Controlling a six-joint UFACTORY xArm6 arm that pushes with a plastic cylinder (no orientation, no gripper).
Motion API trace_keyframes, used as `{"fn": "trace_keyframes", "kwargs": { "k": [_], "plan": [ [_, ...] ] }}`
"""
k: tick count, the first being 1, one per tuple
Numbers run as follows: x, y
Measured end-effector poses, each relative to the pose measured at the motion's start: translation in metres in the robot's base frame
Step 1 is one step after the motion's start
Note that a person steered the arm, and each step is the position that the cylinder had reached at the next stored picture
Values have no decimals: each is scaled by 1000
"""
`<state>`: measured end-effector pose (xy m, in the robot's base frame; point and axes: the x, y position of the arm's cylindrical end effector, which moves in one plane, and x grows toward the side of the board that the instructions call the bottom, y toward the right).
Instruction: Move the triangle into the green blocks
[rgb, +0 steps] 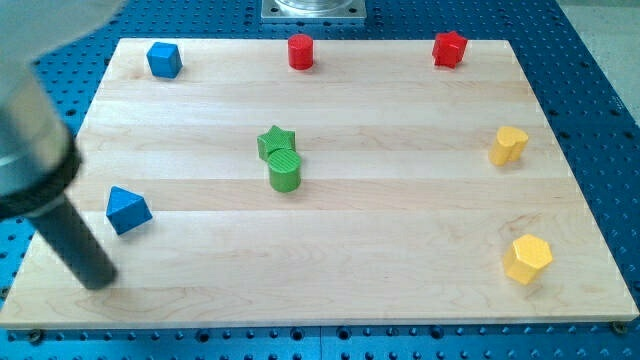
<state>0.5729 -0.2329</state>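
A blue triangle block (128, 209) lies at the view's left on the wooden board (330, 260). A green star block (275, 141) and a green cylinder (285, 170) touch each other near the board's middle, to the right of the triangle. My tip (100, 280) is at the lower left, just below and a little left of the blue triangle, a short gap apart from it. The dark rod runs up to the view's left edge.
A blue cube (164, 59) sits at the top left. A red cylinder (301, 51) and a red star (449, 48) sit along the top edge. A yellow block (508, 145) is at the right, a yellow hexagon (527, 259) at the lower right.
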Motion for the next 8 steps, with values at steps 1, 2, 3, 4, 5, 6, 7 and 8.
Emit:
{"fn": "trace_keyframes", "kwargs": {
  "k": [1, 2, 3, 4, 5, 6, 7, 8],
  "plan": [
    [-60, 16],
    [-93, 90],
    [-116, 113],
    [-108, 41],
    [-123, 76],
    [-143, 108],
    [-152, 111],
    [-152, 125]
  ]
}}
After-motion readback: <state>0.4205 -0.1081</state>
